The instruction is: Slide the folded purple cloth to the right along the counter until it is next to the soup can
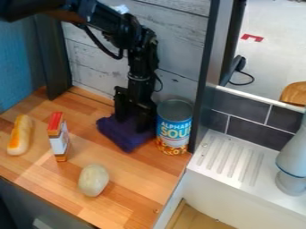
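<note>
The black gripper [133,123] hangs down at the back of the wooden counter, its tip at a dark purple cloth [124,133]. The cloth lies bunched on the counter under and around it. Whether the cloth is gripped is hidden. Close on the right of the gripper stands a soup can [174,127], upright. To the left, a small red, white and orange box [58,137] stands upright. A hot dog toy [21,135] lies at the far left, and a pale rounded object [93,180] rests nearer the front edge.
A whitewashed plank wall [173,49] rises behind the counter, with a dark post [206,67] right of the can. Beyond it are a white ribbed drainboard [230,159], a grey faucet-like object [293,156] and dark tiles [254,127]. The wooden counter [134,179] ends at the front left.
</note>
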Motion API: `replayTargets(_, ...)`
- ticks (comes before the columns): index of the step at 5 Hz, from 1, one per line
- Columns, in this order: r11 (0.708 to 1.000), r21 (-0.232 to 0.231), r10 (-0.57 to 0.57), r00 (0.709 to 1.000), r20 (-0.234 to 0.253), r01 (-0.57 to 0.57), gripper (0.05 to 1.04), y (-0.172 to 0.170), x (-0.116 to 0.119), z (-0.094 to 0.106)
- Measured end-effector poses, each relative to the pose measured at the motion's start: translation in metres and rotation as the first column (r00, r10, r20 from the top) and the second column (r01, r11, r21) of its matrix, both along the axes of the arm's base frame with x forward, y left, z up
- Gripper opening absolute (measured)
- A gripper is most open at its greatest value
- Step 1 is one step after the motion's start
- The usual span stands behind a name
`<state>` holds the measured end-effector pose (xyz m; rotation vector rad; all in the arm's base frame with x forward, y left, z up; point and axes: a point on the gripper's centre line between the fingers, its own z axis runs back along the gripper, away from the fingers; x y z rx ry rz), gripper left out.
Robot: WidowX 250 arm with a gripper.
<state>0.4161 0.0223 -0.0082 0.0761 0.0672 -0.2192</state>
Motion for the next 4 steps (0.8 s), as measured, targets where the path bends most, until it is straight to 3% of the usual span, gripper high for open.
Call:
replayTargets(1, 0.999, -0.008, 0.050, 0.998, 0.024, -0.050, 1.001, 0.005, -0.001, 0.017)
replayTargets(2, 0.990, -0.060, 0.128, 0.990, 0.065, -0.124, 1.001, 0.017, -0.003, 0.044)
replayTargets(4, 0.965, -0.106, 0.252, 0.957, 0.143, -0.238, 1.001, 0.039, -0.032, 0.131)
